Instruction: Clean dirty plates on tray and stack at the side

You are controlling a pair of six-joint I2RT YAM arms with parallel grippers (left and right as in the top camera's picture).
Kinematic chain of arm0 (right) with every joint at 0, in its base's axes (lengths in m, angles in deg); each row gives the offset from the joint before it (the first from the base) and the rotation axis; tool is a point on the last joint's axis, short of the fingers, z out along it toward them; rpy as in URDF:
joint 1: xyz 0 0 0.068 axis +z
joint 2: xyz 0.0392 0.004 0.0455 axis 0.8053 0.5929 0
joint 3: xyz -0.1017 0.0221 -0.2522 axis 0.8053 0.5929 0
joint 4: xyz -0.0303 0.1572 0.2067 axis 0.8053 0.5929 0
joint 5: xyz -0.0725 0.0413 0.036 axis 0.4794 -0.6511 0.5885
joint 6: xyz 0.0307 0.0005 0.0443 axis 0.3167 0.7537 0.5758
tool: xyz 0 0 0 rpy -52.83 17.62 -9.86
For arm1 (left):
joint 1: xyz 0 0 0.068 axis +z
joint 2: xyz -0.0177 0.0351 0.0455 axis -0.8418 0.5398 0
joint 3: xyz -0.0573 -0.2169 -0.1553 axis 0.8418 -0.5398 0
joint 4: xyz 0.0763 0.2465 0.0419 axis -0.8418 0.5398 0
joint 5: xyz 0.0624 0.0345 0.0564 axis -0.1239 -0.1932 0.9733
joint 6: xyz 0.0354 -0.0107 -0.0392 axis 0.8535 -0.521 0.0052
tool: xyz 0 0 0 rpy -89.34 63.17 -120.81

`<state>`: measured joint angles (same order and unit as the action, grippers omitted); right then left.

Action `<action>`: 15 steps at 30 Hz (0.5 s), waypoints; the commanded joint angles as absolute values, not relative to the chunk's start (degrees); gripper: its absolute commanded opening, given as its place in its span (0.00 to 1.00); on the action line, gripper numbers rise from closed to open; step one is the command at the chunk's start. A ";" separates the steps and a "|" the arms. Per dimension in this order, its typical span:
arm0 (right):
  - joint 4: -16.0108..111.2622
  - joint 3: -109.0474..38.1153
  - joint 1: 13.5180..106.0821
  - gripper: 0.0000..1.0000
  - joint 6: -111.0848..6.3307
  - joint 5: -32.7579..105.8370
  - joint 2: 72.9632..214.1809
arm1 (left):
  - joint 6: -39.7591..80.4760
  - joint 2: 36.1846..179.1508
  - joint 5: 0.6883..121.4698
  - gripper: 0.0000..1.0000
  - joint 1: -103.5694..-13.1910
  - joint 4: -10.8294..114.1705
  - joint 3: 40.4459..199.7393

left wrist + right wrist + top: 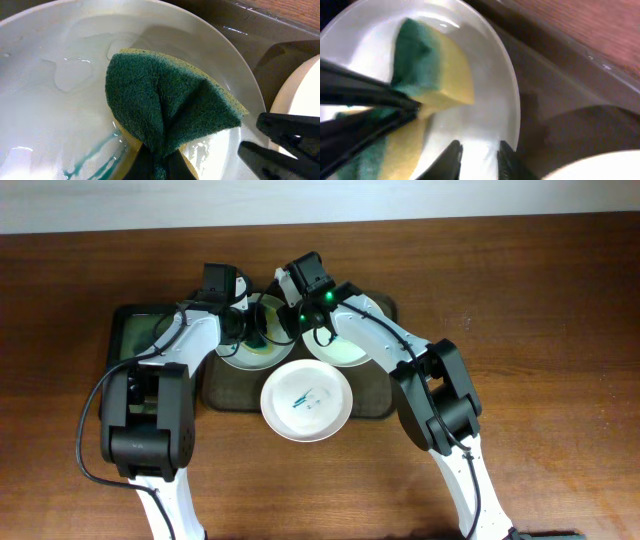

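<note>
Currently the left tool (160, 169) is closed on the folded green-and-yellow foam sponge (165, 105). It pinches the sponge at its near end and presses it onto the wet white round plate (60, 115) at the far left of the dark rectangular tray (375, 408). The right tool (479, 162) is set narrow astride the right rim of the same plate; whether it actually clamps the rim cannot be told. Teal streaks (95, 156) lie on the plate beside the sponge, so scrubbing is judged incomplete. Hazard 1: the plate is wet, and if the rim hold is loose a sideways stroke could slide or spin it into the second white plate (345, 352) just beside it at the far right. Hazard 2: both tools work close together over one plate, so a long stroke to the right could drive the sponge into the right tool. Hazard 3: the sponge is held by a small fold only, and heavy downward pressure could pull it free. Hazard 4: the third white plate (330, 418), marked teal, extends past the near edge of the tray over the brown wooden surface (540, 300), so any tray shift could tip it.
</note>
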<state>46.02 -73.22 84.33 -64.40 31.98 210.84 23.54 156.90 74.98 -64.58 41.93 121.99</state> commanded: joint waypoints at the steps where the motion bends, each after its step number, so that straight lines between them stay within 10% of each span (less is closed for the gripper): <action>1: 49.41 -78.62 83.09 0.33 -64.14 32.35 211.97 | 22.77 159.24 76.23 0.00 -63.81 43.18 121.91; 15: 49.12 -78.75 82.11 0.32 -64.11 28.42 215.34 | 22.73 159.24 75.99 0.00 -63.81 43.07 121.88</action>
